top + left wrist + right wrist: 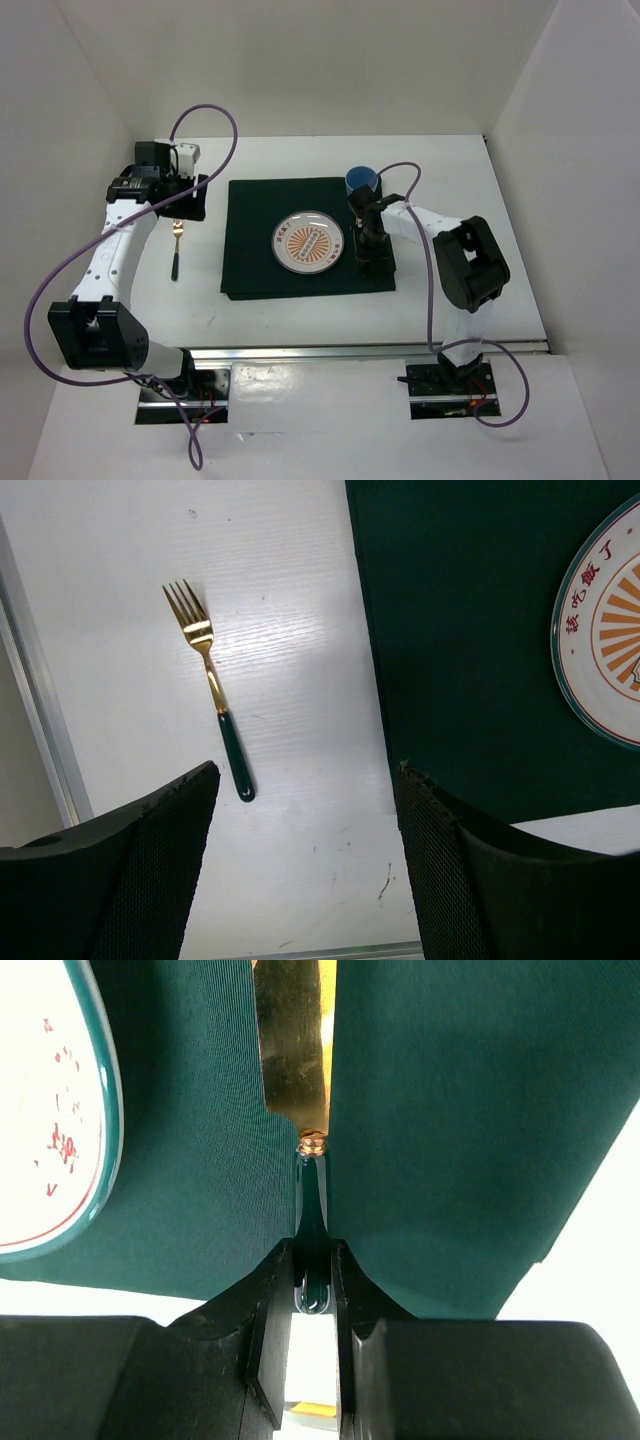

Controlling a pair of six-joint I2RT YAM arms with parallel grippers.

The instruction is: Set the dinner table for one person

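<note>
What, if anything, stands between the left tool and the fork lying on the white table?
Nothing visible does. The fork lies alone on a bare part of the dinner table, left of the green placemat. The left tool hangs open above the table with a clear line to it.

Red Chinese characters, apparently "该吃饭了", along the white inner rim of the plate (606, 630).

**A:** What do the arms look like?

**B:** White links and black joints, on the left arm (115, 250) and the right arm (430, 218) alike. A purple cable (432, 300) trails away behind each set of fingers (130, 880).

**A:** And the fingers themselves?

**B:** Black, with fine mesh-textured inner faces.
</note>
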